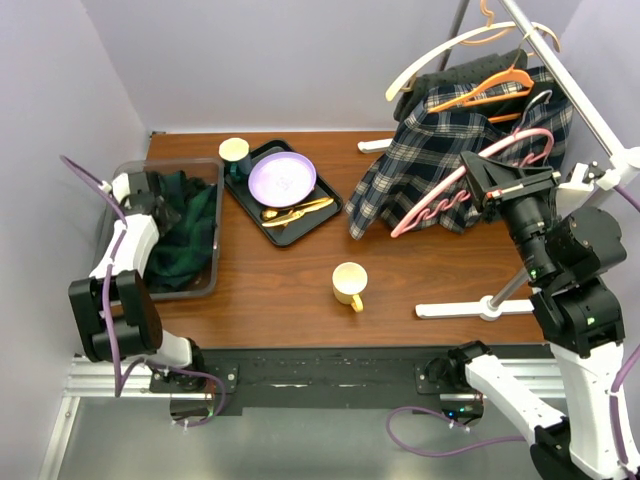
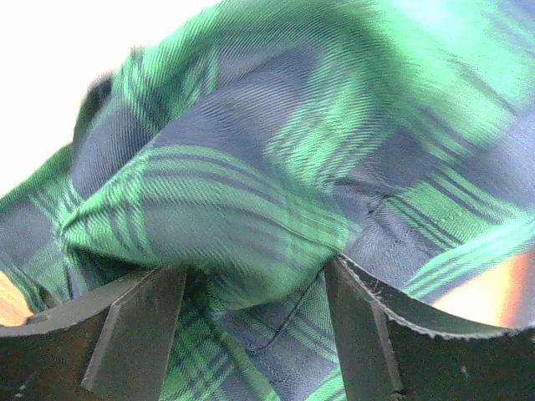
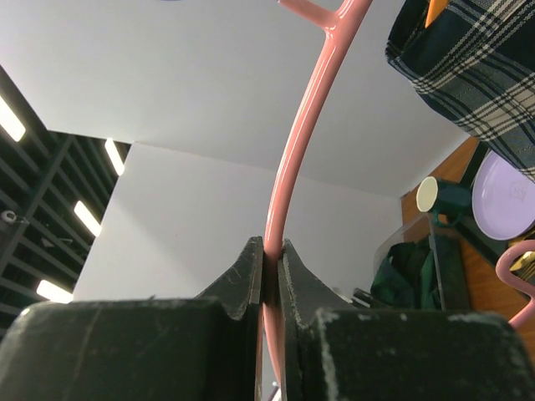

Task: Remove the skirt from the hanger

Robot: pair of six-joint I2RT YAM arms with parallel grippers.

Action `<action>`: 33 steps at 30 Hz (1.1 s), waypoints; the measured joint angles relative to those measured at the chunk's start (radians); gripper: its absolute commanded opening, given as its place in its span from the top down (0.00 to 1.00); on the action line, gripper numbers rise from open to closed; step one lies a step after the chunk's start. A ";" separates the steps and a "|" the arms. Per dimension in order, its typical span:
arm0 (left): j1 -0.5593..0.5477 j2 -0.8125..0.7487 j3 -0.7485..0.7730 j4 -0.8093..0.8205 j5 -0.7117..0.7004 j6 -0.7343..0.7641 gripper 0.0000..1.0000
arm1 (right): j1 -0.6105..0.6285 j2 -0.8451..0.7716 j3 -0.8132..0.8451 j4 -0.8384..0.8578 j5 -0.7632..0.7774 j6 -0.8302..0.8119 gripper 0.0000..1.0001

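- A yellow ceramic mug (image 1: 349, 283) is seen standing alone on the brown wooden table (image 1: 280, 305), nearest the arm bases.
- The right gripper (image 3: 269, 251) is clamped shut on the rod of a pink plastic hanger (image 3: 297, 142), which is held tilted above the table.
- The green-and-navy plaid skirt (image 1: 190, 225) is found crumpled in a grey plastic bin (image 1: 185, 292) at the table's left edge, off the hanger.
- The left gripper (image 2: 251, 271) is positioned inside the bin, jaws apart, with a fold of skirt bulging between them; no grip is seen.
- Farther back, a purple plate (image 1: 282, 178) and a green cup (image 1: 235, 155) are carried on a black tray (image 1: 245, 205).
- Dark checked garments (image 1: 430, 170) are hung at the far right.
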 measured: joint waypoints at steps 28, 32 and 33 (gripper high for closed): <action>-0.456 -0.442 0.244 0.428 1.003 0.306 0.24 | 0.000 0.080 0.000 -0.064 0.050 -0.035 1.00; -0.637 -0.409 0.262 0.479 1.001 0.312 0.23 | 0.000 0.080 0.000 -0.061 0.069 -0.042 1.00; -0.681 -0.397 0.268 0.485 0.993 0.319 0.23 | 0.000 0.080 0.000 -0.059 0.073 -0.044 1.00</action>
